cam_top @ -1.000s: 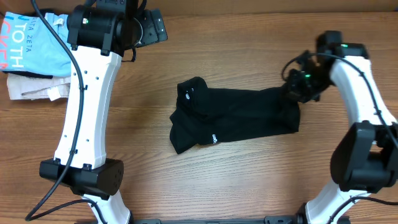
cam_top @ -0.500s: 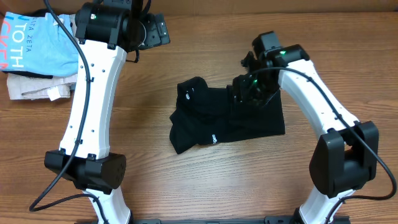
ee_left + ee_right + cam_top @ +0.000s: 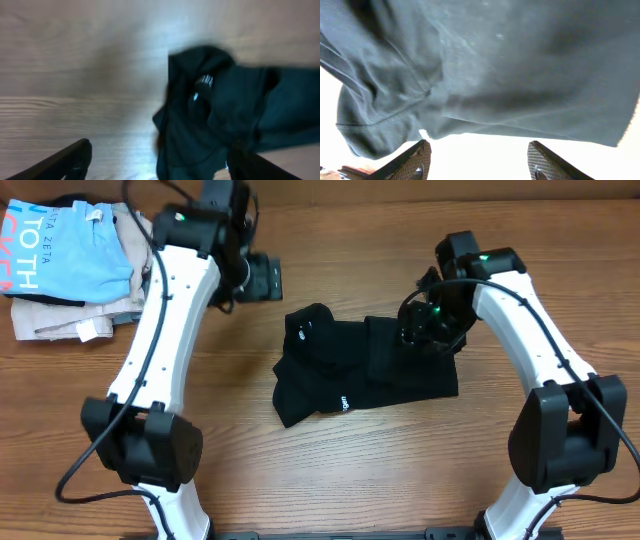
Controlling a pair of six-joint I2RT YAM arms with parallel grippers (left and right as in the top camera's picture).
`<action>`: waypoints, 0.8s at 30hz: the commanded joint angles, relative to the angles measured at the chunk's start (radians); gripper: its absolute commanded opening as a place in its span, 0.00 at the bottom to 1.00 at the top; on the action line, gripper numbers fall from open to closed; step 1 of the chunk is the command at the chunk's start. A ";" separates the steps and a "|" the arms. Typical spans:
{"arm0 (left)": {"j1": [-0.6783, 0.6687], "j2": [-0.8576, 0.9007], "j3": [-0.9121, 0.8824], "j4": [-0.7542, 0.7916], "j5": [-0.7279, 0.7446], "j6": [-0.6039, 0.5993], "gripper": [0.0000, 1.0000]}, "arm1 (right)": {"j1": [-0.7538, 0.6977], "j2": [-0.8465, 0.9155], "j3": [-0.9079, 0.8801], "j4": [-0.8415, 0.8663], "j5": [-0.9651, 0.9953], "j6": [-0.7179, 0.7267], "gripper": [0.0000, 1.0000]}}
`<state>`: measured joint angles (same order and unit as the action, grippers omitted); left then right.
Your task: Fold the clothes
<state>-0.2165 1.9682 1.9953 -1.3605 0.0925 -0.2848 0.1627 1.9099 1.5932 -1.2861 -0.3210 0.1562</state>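
Observation:
A black garment (image 3: 360,370) lies crumpled on the wooden table, its right end folded over toward the middle. In the left wrist view the garment (image 3: 225,110) is blurred ahead of my left gripper (image 3: 160,167), which is open with nothing held. From overhead, the left gripper (image 3: 264,278) hovers just up-left of the garment's left end. My right gripper (image 3: 425,330) is above the folded right part. In the right wrist view the right gripper (image 3: 479,162) is open and empty, with the dark cloth (image 3: 510,65) just beyond its fingertips (image 3: 415,157).
A pile of clothes sits at the far left back: a light blue printed shirt (image 3: 60,250) on top of beige cloth (image 3: 55,322). Bare wood table (image 3: 400,470) surrounds the black garment.
My right gripper carried the garment's right end leftward over the middle, opened and let it go, then drew back slightly right. The left arm swung right toward the garment.

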 commanded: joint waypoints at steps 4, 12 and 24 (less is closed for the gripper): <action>-0.006 0.006 -0.275 0.106 0.132 0.143 0.84 | -0.001 -0.036 0.026 -0.011 0.043 -0.039 0.66; -0.007 0.006 -0.537 0.304 0.246 0.249 0.80 | -0.001 -0.036 0.026 -0.007 0.060 -0.053 0.68; -0.007 0.006 -0.803 0.675 0.352 0.278 0.78 | -0.001 -0.036 0.025 -0.008 0.060 -0.052 0.68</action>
<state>-0.2165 1.9621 1.2499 -0.7273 0.3832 -0.0238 0.1585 1.9099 1.5940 -1.2984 -0.2691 0.1112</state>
